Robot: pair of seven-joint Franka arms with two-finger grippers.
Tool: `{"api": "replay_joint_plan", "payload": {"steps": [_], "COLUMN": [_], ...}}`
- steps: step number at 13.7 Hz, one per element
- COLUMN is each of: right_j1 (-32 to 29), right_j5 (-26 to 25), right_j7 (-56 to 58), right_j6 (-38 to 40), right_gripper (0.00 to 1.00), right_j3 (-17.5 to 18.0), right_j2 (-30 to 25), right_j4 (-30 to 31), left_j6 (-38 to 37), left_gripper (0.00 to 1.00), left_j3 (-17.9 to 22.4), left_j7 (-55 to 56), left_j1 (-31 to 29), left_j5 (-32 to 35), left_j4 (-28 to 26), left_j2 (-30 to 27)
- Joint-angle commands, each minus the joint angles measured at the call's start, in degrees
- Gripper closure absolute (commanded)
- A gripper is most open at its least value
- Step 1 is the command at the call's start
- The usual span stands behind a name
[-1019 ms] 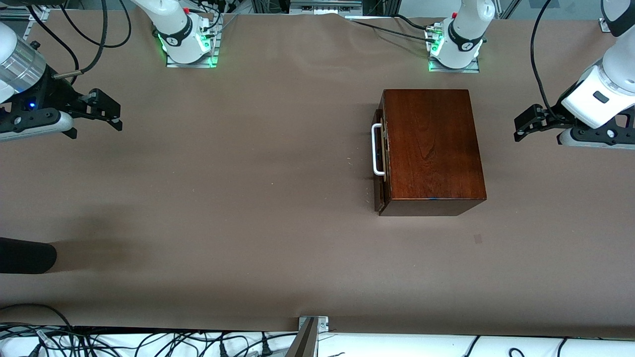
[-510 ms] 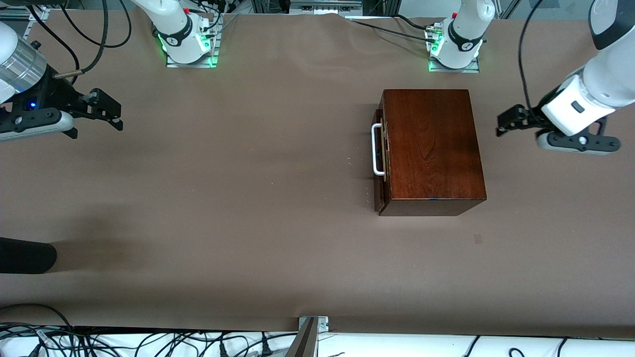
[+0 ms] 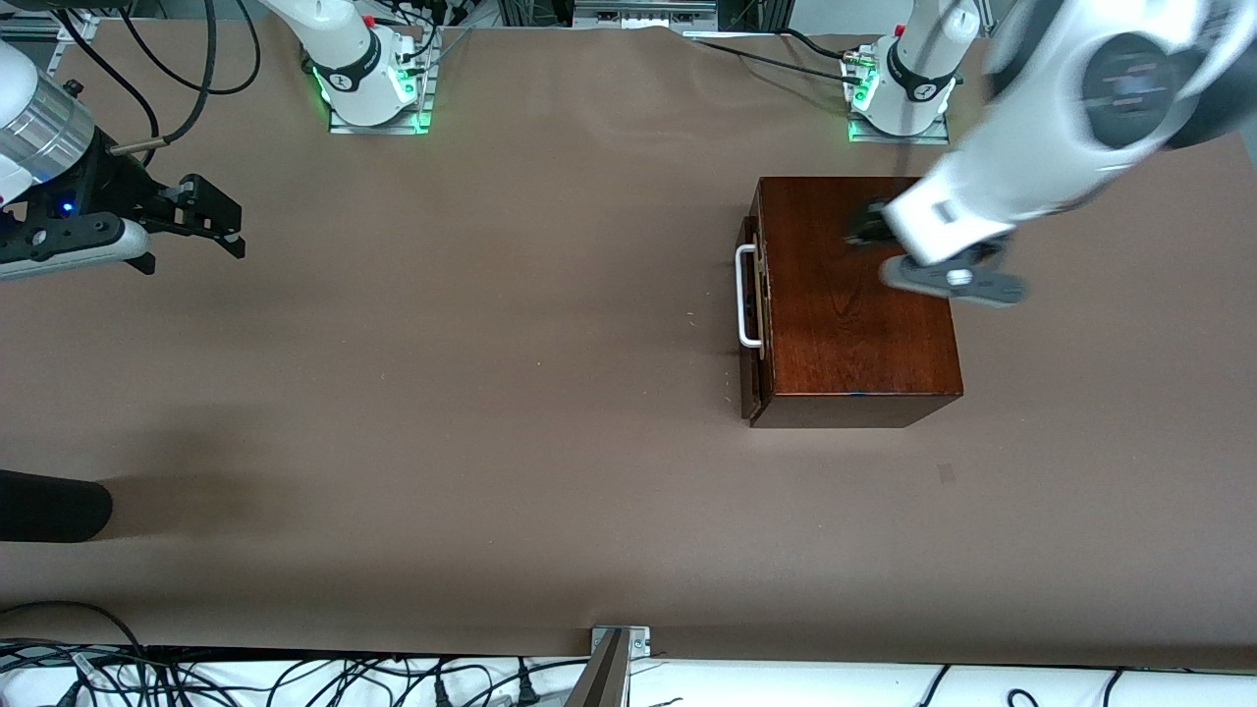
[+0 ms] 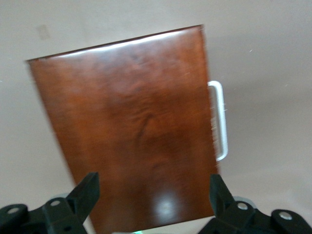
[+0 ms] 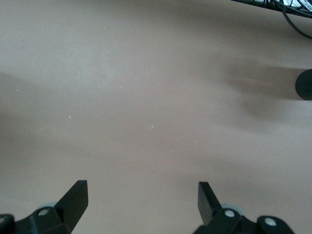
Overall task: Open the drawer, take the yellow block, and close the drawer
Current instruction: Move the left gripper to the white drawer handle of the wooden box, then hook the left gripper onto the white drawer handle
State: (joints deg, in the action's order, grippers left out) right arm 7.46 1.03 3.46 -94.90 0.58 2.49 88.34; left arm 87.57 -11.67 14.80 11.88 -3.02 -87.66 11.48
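The dark reddish-brown wooden box [image 3: 845, 324] stands on the table toward the left arm's end. Its drawer [image 3: 751, 383] is pushed in, with the white bar handle [image 3: 744, 297] on the face turned toward the right arm's end. The box [image 4: 131, 126] and handle [image 4: 220, 119] fill the left wrist view. My left gripper [image 3: 864, 228] hangs open and empty over the box's top; it shows in the left wrist view [image 4: 152, 185]. My right gripper [image 3: 228, 228] waits open and empty over bare table at the right arm's end; it shows in the right wrist view [image 5: 141, 192]. The yellow block is hidden.
A dark rounded object [image 3: 49, 506] lies at the table edge at the right arm's end, also in the right wrist view [image 5: 304, 84]. Cables [image 3: 295, 678] run along the edge nearest the front camera. Brown table [image 3: 491, 393] stretches between the arms.
My left arm has swung in from the table's end until its gripper is over the box's top. The right arm and the box have not moved.
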Motion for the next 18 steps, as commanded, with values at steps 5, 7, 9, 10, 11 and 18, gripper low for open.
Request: {"api": "replay_joint_plan", "payload": {"steps": [5,7,9,10,11,18], "right_j1": [-0.5,-0.5,-0.5,-0.5,-0.5,-0.5], "right_j5": [1.1,1.1,1.1,1.1,1.1,1.1], "right_j7": [0.2,0.2,0.1,0.1,0.1,0.1], "right_j6": [1.9,1.8,1.8,1.8,1.8,1.2], "right_gripper": [0.0,0.0,0.0,0.0,0.0,0.0], "right_j3": [1.1,1.3,2.1,2.1,2.1,2.7], "right_j2": [-0.6,-0.6,-0.6,-0.6,-0.6,-0.6], "right_j4": [-0.5,-0.5,-0.6,-0.6,-0.6,-0.7], "left_j6": [7.7,9.4,11.3,12.6,14.5,21.5], "left_gripper": [0.0,0.0,0.0,0.0,0.0,0.0], "left_j3": [0.2,0.2,0.2,0.2,0.2,0.2], "left_j7": [16.6,19.1,22.8,24.1,25.4,30.9], "left_j1": [11.9,13.1,14.8,15.7,16.3,19.1], "left_j5": [9.2,10.1,10.1,10.1,10.1,16.6], "left_j4": [5.4,4.7,2.7,1.3,-0.4,-10.3], "left_j2": [11.8,13.1,13.7,13.7,13.7,13.8]}}
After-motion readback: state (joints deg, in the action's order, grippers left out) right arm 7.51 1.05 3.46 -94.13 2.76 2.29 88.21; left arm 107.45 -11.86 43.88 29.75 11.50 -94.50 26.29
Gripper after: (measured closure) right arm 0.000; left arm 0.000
